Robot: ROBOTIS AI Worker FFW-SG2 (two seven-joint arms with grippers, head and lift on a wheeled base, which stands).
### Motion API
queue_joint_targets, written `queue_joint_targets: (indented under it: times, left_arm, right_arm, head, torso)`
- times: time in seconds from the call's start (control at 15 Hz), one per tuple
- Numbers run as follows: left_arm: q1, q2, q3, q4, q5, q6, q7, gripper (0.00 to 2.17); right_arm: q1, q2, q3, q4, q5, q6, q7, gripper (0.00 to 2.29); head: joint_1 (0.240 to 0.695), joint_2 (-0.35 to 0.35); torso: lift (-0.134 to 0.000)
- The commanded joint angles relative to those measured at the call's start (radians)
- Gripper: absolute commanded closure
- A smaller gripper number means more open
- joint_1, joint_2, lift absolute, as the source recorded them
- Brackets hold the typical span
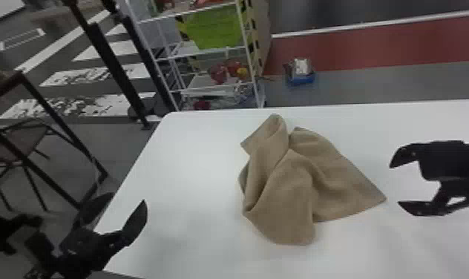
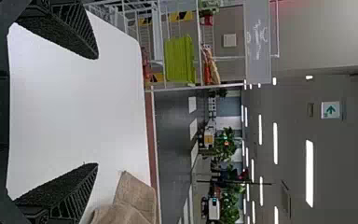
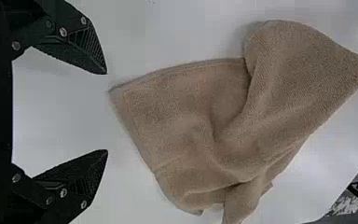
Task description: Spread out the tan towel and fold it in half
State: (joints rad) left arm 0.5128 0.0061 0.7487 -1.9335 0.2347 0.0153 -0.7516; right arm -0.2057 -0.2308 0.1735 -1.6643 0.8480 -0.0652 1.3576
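The right fingers (image 1: 406, 155) stand wide apart with nothing between them, and the left fingers (image 1: 136, 222) are also spread wide and empty. The towel (image 1: 334, 185) lies crumpled on the table (image 1: 193, 156), between the two arms but much nearer the right one. From the right fingers it lies toward the robot's left, and its flatter flap narrows to a corner (image 1: 382, 198) that points back at them, near the fingertips but apart from them. From the left fingers, which are by the table's left edge, the towel is well off to the right and somewhat farther forward.

The bunched folds run roughly from the table's far side toward the robot, while the flap stretches out sideways to the right; so rumpled, the towel has no clear long axis of its own. This looks like the spreading stage, with the fold in half to come. The right arm seems best placed to take the corner, and the left would have to cross open table to reach the gathered side. A pull on one corner alone might drag the whole bundle instead of opening it.
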Motion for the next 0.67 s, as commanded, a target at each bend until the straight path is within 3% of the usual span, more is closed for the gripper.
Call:
queue_joint_targets:
  times: [0.0,0.6]
  left_arm:
    - [0.000,-0.009,0.001,0.002,0.002,-0.001,0.000,0.06]
    - [0.000,-0.009,0.008,0.007,0.003,-0.001,0.000,0.06]
  right_arm:
    - [-0.015,-0.001,0.027,0.035,0.014,0.000,0.009,0.38]
    - [-0.043,0.005,0.077,0.069,0.048,0.000,0.009,0.52]
  head:
    - [0.695,0.350]
    - [0.695,0.350]
  torso:
    - [-0.134]
    - [-0.134]
